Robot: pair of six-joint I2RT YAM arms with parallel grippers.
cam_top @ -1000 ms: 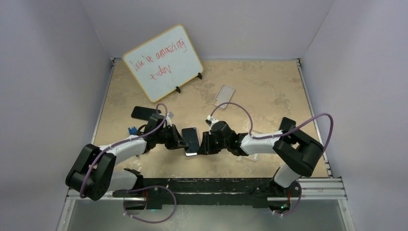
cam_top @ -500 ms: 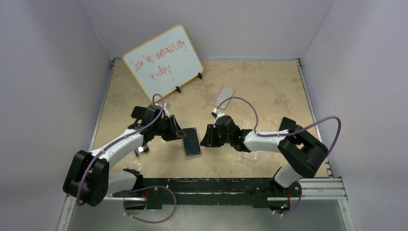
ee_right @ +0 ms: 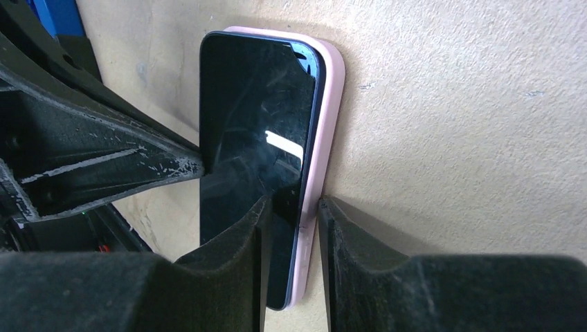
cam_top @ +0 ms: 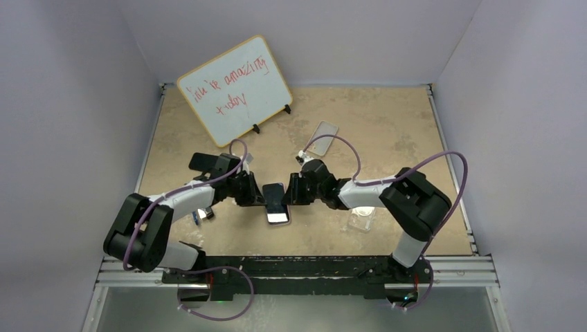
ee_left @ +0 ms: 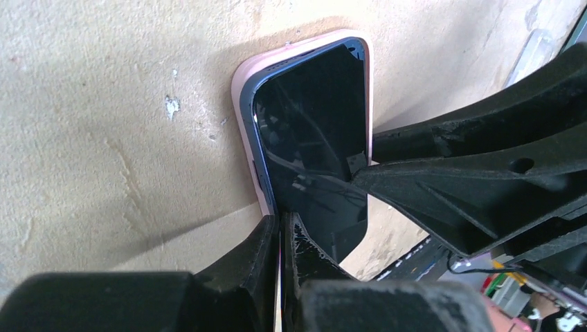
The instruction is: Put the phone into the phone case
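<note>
The dark phone (cam_top: 276, 203) lies screen up in a pink phone case (ee_left: 242, 90) on the tan table, between both arms. My left gripper (cam_top: 257, 197) is at its left long edge; in the left wrist view the gripper (ee_left: 282, 225) is pinched nearly closed on the case's edge beside the phone (ee_left: 311, 131). My right gripper (cam_top: 292, 194) is at the right long edge. In the right wrist view the gripper (ee_right: 291, 207) straddles the edge of the phone (ee_right: 253, 117) and the pink case (ee_right: 329, 104), part open.
A whiteboard (cam_top: 234, 90) with red writing stands at the back left. A clear phone case (cam_top: 323, 136) lies behind the right gripper. A clear plastic piece (cam_top: 363, 218) lies under the right forearm. A small blue item (cam_top: 197, 216) lies by the left arm.
Half a second ago both grippers stood a little back from the phone, which lay tilted. Now both have closed in on its long edges and the phone sits straighter.
</note>
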